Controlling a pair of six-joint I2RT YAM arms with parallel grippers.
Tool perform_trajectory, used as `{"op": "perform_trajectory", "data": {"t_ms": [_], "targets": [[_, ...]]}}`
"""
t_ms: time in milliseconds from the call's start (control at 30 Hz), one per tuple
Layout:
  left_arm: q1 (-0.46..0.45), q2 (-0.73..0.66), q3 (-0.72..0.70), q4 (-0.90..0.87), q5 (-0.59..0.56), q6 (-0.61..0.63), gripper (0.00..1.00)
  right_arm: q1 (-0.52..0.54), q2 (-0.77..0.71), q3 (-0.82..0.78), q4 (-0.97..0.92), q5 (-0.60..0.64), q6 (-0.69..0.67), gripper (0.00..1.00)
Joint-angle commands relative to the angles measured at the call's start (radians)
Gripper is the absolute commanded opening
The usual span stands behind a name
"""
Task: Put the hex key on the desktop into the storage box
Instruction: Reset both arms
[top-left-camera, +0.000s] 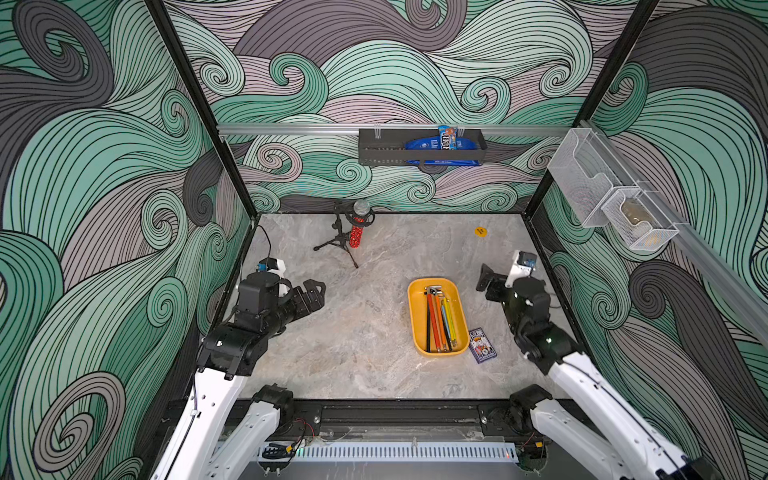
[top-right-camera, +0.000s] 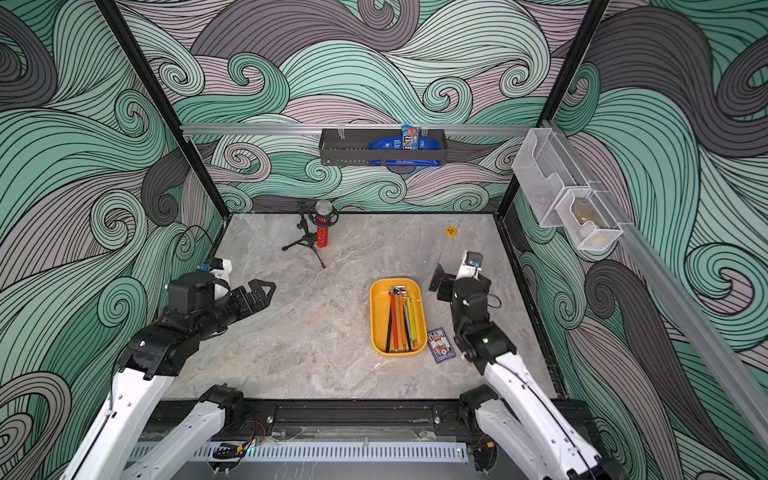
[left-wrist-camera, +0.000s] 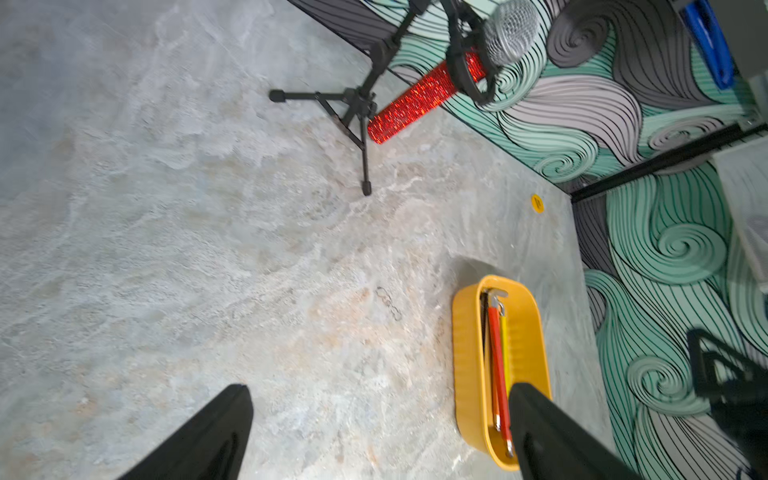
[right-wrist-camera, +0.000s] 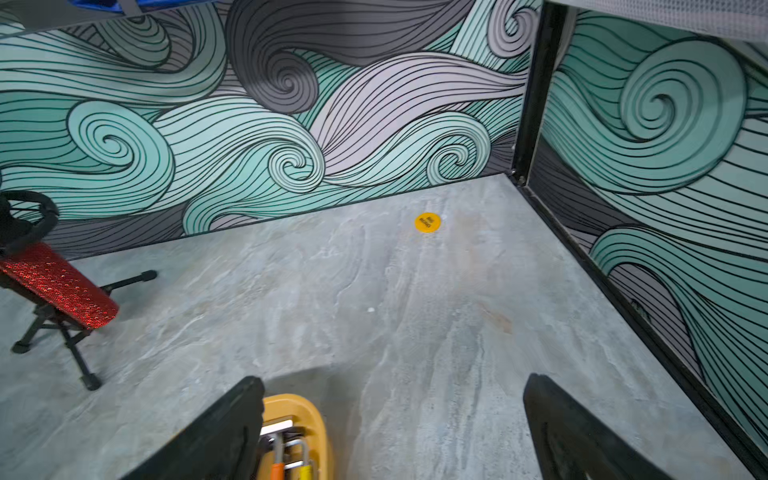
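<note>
The hex keys (top-left-camera: 438, 320) are lying lengthwise inside the yellow storage box (top-left-camera: 412, 316), which is sitting right of centre on the desktop (top-left-camera: 353, 345), somewhat nearer its front edge. No key is showing on the bare marble. The left gripper (top-left-camera: 318, 293) is hanging wide open and empty by the left edge. The right gripper (top-left-camera: 486, 284) is gaping empty near the box's far right corner. The placing is looking done, so I am judging that the right claw should be drawing off upward, without nudging the box or the playing-card deck (top-left-camera: 482, 345) beside it.
</note>
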Motion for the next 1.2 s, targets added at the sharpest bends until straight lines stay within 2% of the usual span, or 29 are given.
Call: {"op": "perform_trajectory", "data": {"t_ms": [0, 33, 67, 100, 200, 267, 400, 533, 633, 733, 833, 900, 967, 1033, 1167], "targets": [[-0.010, -0.052, -0.064, 0.150, -0.110, 0.026, 0.99, -0.033, -0.067, -0.384, 0.905, 0.004, -0.275, 1.00], [-0.011, -0.080, -0.097, 0.195, -0.113, 0.053, 0.99, -0.059, -0.068, -0.403, 0.875, 0.019, -0.229, 1.00], [-0.011, -0.106, -0.129, 0.234, -0.121, 0.072, 0.99, -0.076, -0.076, -0.388, 0.723, -0.004, -0.231, 1.00], [-0.010, -0.117, -0.143, 0.235, -0.144, 0.065, 0.99, -0.089, -0.073, -0.395, 0.665, 0.000, -0.234, 1.00], [-0.011, -0.082, -0.169, 0.245, -0.101, 0.107, 0.99, -0.138, -0.029, -0.494, 0.833, -0.023, -0.223, 1.00], [-0.011, -0.045, -0.183, 0.270, -0.076, 0.123, 0.99, -0.173, 0.025, -0.487, 0.833, -0.061, -0.207, 1.00], [-0.010, 0.010, -0.204, 0.366, -0.088, 0.171, 0.99, -0.208, 0.179, -0.473, 0.974, -0.125, -0.212, 1.00], [-0.010, 0.044, -0.257, 0.498, -0.143, 0.238, 0.99, -0.217, 0.277, -0.440, 1.004, -0.126, -0.216, 1.00], [-0.011, 0.059, -0.332, 0.634, -0.185, 0.269, 0.99, -0.220, 0.400, -0.414, 1.109, -0.131, -0.210, 1.00], [-0.010, 0.072, -0.420, 0.788, -0.264, 0.323, 0.99, -0.220, 0.595, -0.366, 1.287, -0.174, -0.260, 1.00], [-0.010, 0.094, -0.510, 0.949, -0.321, 0.399, 0.99, -0.226, 0.778, -0.323, 1.424, -0.127, -0.269, 1.00], [-0.010, 0.108, -0.572, 1.061, -0.359, 0.461, 0.99, -0.239, 0.872, -0.337, 1.539, -0.111, -0.245, 1.00], [-0.010, 0.115, -0.624, 1.149, -0.405, 0.499, 0.99, -0.247, 0.952, -0.357, 1.640, -0.150, -0.252, 1.00], [-0.010, 0.111, -0.679, 1.248, -0.440, 0.542, 0.99, -0.253, 0.949, -0.340, 1.608, -0.207, -0.263, 1.00], [-0.008, 0.095, -0.839, 1.518, -0.480, 0.651, 0.99, -0.279, 0.921, -0.294, 1.487, -0.211, -0.230, 1.00]]}}
